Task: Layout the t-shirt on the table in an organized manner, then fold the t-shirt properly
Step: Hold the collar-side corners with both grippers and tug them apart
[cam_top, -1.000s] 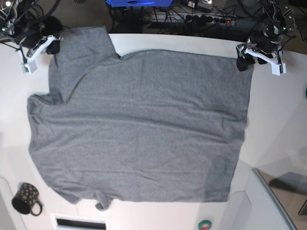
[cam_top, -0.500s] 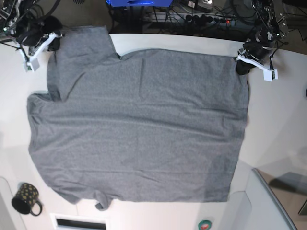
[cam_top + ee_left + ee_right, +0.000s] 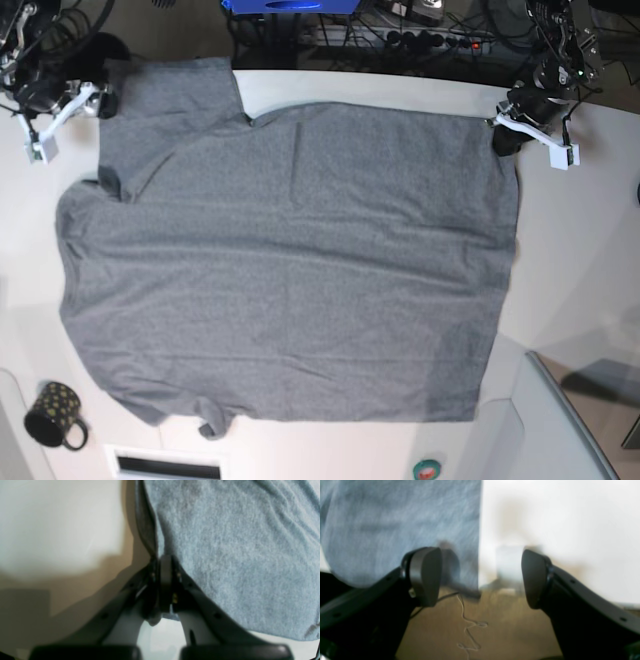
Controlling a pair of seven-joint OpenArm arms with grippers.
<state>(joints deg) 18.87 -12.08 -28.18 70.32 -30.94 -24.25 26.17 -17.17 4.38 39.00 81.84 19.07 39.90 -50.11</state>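
The heather-grey t-shirt (image 3: 290, 260) lies spread flat on the white table (image 3: 580, 250), with one sleeve at the far left. My left gripper (image 3: 505, 135) is at the shirt's far right corner. In the left wrist view it (image 3: 160, 562) is shut on the t-shirt (image 3: 237, 555), whose edge rises straight out of the pinched jaws. My right gripper (image 3: 100, 102) hovers just off the far left sleeve. It (image 3: 480, 577) stands open, fingers wide apart, with the t-shirt (image 3: 402, 525) edge beyond the gap and nothing gripped.
A black dotted mug (image 3: 55, 415) stands at the near left corner. Cables and a power strip (image 3: 400, 35) run behind the table's far edge. A pale grey bin edge (image 3: 560, 420) sits near right. A loose white thread (image 3: 470, 625) lies below the right gripper.
My right gripper has opened, let go of the sleeve and drawn back to the left. My left gripper has shut on the shirt's far right corner.
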